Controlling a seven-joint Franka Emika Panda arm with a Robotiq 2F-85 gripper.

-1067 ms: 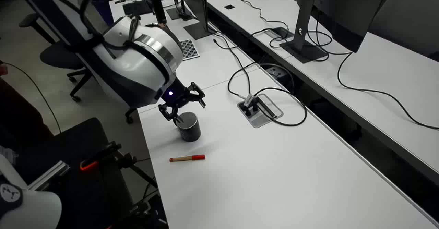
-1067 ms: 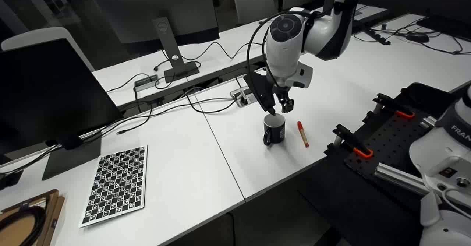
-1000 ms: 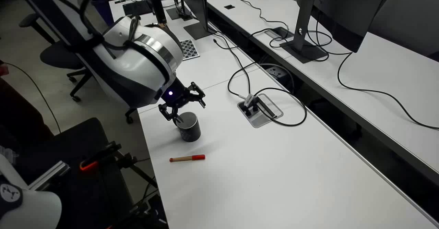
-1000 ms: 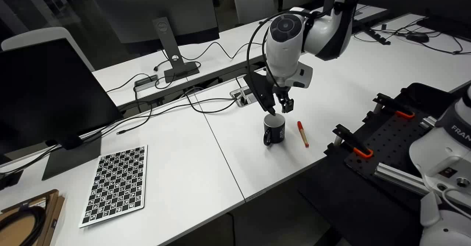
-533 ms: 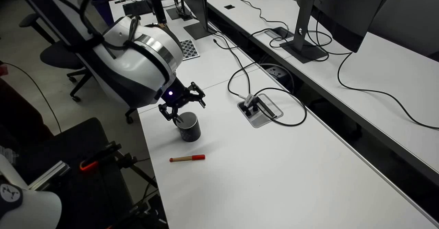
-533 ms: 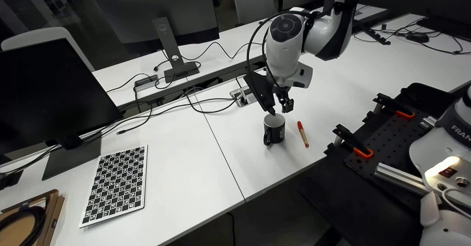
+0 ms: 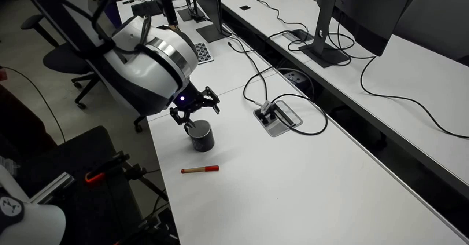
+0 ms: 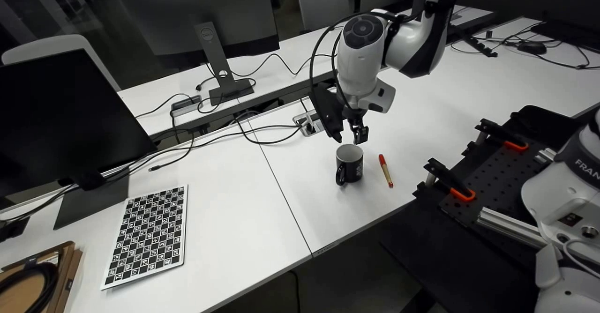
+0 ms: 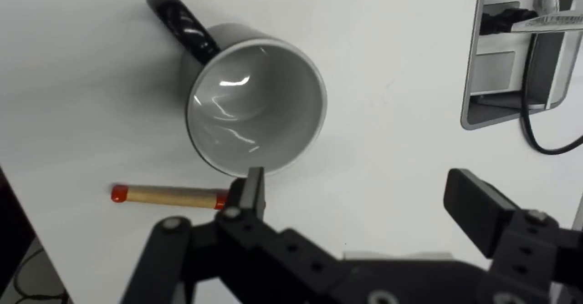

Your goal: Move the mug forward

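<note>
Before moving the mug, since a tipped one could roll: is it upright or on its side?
Upright: in both exterior views the mug stands on the white table, mouth up, and the wrist view looks down into it.

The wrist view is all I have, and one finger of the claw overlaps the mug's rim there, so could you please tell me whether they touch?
Observer: They don't seem to: an exterior view shows a narrow gap between the claw and the mug.
Operator: Thank you; is anything printed on its outer side?
Observer: Yes, there is pale lettering on the dark wall, too small to read.
Operator: And does anything else lie past the edge of my picture, please?
Observer: In both exterior views, a checkered board lies across the seam from the mug.
</note>
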